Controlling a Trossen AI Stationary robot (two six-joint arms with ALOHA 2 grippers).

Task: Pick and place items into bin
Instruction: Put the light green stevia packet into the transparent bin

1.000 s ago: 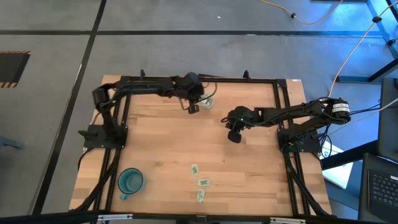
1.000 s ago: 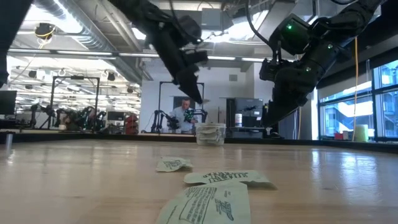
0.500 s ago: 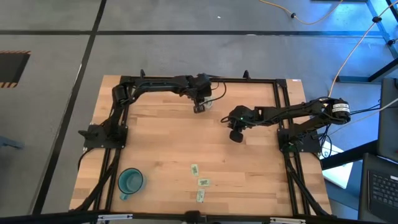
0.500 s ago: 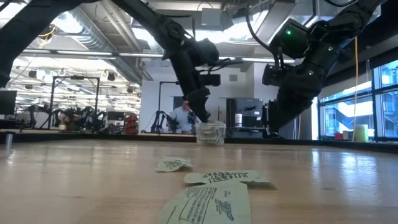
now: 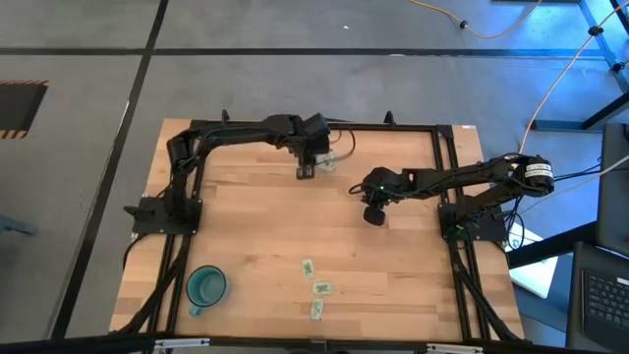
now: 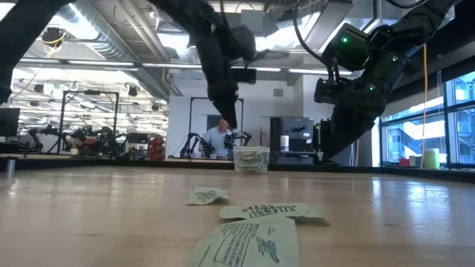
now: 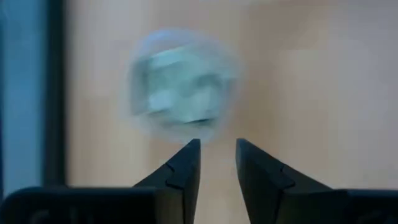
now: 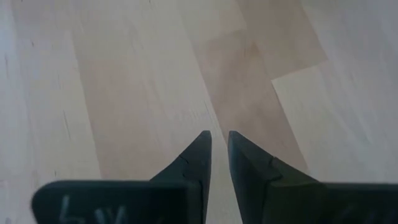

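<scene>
The bin (image 5: 327, 162), a small clear container with pale green packets inside, stands on its base near the table's far edge; it shows in the low view (image 6: 251, 158) and blurred in the left wrist view (image 7: 183, 84). My left gripper (image 5: 306, 172) hangs above the table just left of the bin, slightly open and empty (image 7: 217, 149). My right gripper (image 5: 371, 214) hovers over bare wood right of centre, slightly open and empty (image 8: 219, 140). Three pale green packets lie flat near the near edge (image 5: 308, 266) (image 5: 321, 288) (image 5: 316, 310).
A teal cup with a handle (image 5: 206, 286) stands at the near left corner. A black frame (image 5: 393, 126) runs round the table's edges. In the low view the nearest packets (image 6: 245, 243) (image 6: 271, 212) (image 6: 207, 196) lie in front. Bare wood spans the middle.
My left gripper moved right and dipped toward the bin, then rose and drew back to the left of it, while its arm swung along the far edge. My right arm has hardly moved.
</scene>
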